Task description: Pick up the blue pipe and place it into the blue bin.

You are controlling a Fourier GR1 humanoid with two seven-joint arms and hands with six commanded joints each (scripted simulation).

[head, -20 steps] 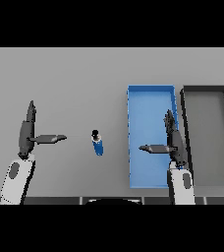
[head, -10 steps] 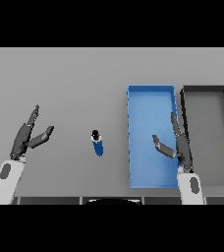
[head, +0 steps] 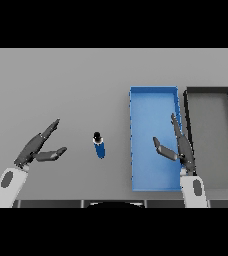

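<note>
The blue pipe [head: 99,145] lies on the grey table [head: 61,85], between the two hands and just to the left of the blue bin [head: 153,95]; it has a dark cap at its far end and no hand touches it. The left hand [head: 36,148] is at the left side of the table, well apart from the pipe, with its fingers straight and pointing up and to the right and its thumb spread out toward the pipe. It holds nothing. The right hand [head: 180,147] is over the right part of the blue bin, near the bin's right wall. Its fingers are straight and point away from the robot, its thumb stands out to the left, and it is empty too. A dark bin [head: 209,91] stands just beside the blue bin on its right side.
</note>
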